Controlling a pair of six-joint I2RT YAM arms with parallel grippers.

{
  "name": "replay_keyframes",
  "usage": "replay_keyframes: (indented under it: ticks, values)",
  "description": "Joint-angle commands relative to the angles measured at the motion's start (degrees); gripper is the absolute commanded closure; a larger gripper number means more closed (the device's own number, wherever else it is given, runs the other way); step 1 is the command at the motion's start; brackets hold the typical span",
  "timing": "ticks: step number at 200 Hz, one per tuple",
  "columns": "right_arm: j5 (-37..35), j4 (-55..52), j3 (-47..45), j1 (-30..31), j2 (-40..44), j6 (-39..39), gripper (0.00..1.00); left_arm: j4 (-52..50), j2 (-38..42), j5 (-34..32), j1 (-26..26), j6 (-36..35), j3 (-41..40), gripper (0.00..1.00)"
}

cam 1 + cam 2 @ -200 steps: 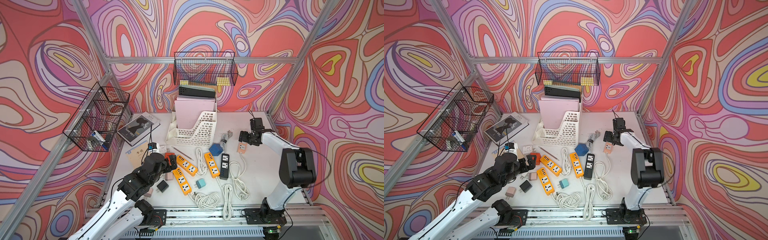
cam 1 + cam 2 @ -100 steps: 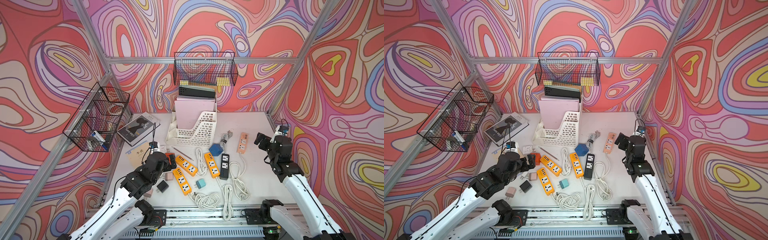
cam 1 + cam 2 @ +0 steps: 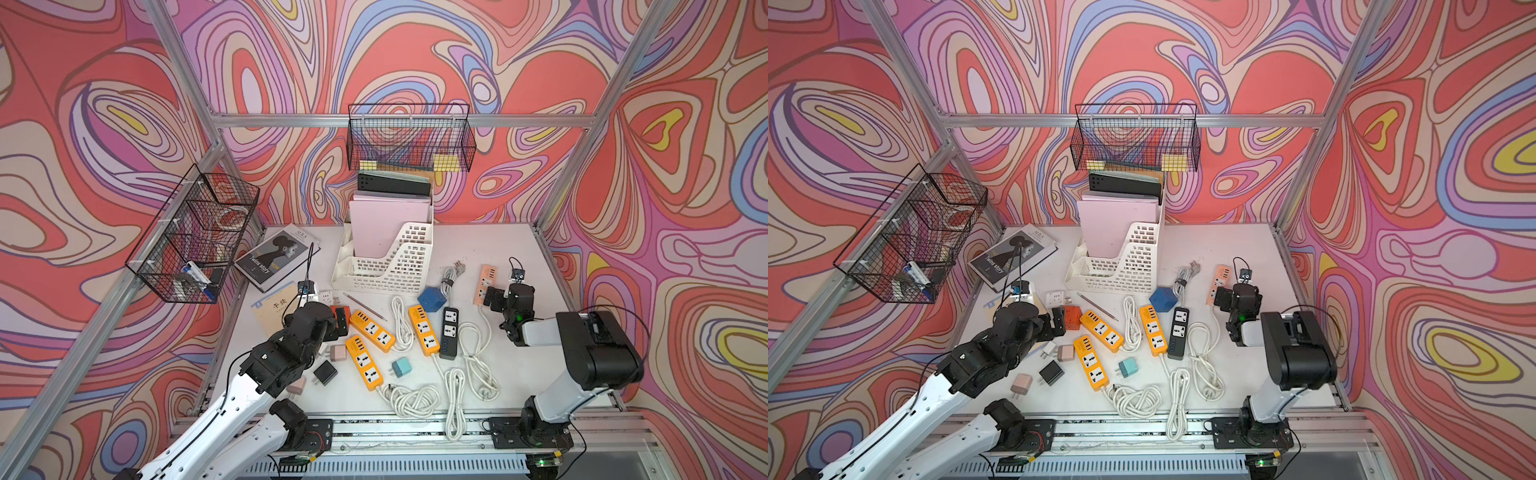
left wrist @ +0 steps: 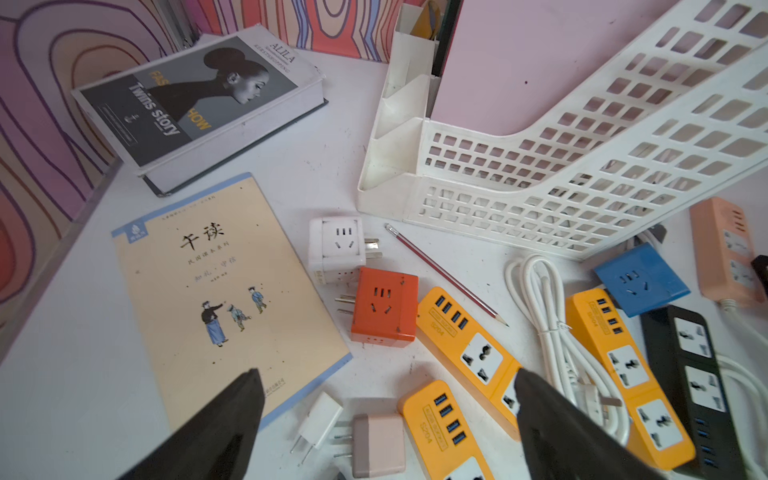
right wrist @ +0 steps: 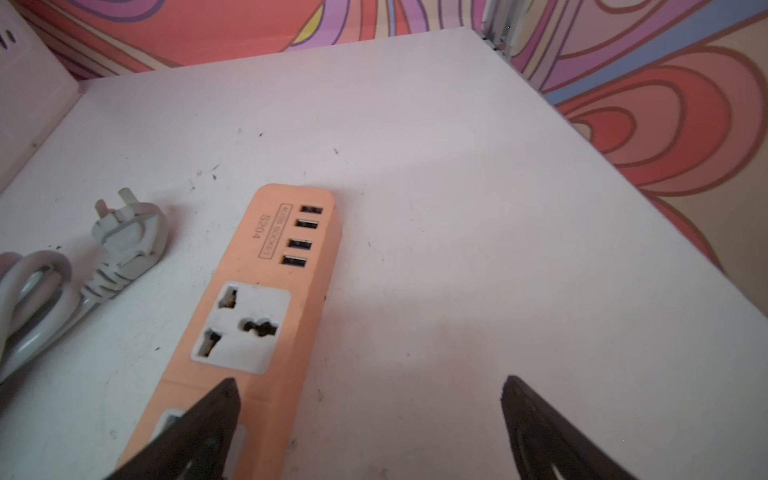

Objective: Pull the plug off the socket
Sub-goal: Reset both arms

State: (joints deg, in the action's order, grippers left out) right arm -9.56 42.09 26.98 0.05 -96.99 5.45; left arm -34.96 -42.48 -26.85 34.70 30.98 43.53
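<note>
The white table fills the lower middle of both top views, the white file rack at its centre. Right of the rack the right gripper hangs spread wide and empty — one finger over the peach power strip, contact unclear. Its visible socket is empty; a grey plug lies loose beside it. The left gripper, equally spread, holds nothing.

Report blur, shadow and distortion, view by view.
Both top views: evenly lit, sharp. Left wrist view: book lettering crisp, left gripper dark, soft-edged. Right wrist view: peach power strip slightly soft, faint shadow on table beside it.
</note>
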Motion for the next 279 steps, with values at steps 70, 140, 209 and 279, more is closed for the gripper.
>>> replay_keyframes:
  ticks: [70, 140, 209, 279]
  values:
    - [-0.24, 14.16, -1.23, -0.05, 0.11, -1.72, 0.02, 60.57, -27.24, 8.74, -24.85, -27.25, -22.59, 0.01]
    - [-0.19, 14.05, -1.19, -0.05, 0.13, -1.74, 0.02, 87.55, -46.23, 24.22, -34.27, -30.11, -22.46, 0.01]
    - [-3.47, 29.59, -10.0, -0.05, 0.29, -0.27, 0.02, 84.88, -45.42, 23.38, -34.08, -29.57, -21.9, 0.01]
    - [-0.35, 43.29, -15.18, -0.05, -2.55, -1.78, 0.02, 85.32, -45.6, 23.41, -34.08, -29.61, -21.91, 0.01]
